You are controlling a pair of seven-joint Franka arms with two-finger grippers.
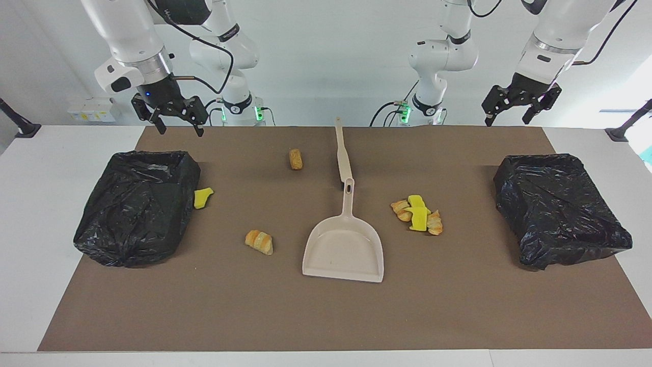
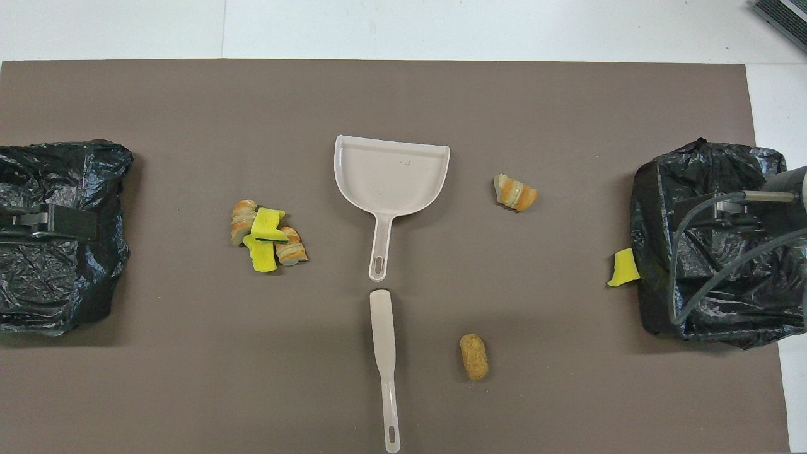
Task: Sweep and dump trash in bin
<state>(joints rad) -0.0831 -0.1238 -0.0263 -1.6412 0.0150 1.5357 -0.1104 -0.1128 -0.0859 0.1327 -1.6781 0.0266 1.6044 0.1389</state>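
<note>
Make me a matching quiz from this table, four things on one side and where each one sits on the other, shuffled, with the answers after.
Things:
1. dustpan
2. cork-shaped roll
3. lone yellow wedge
4. brush

Places:
A. against the bin bag at the right arm's end
B. nearer the robots than the dustpan, in line with its handle
C. mid-mat, pan end away from the robots
D. beside the brush, toward the right arm's end

Pairs: 1-C, 2-D, 3-A, 4-B
</note>
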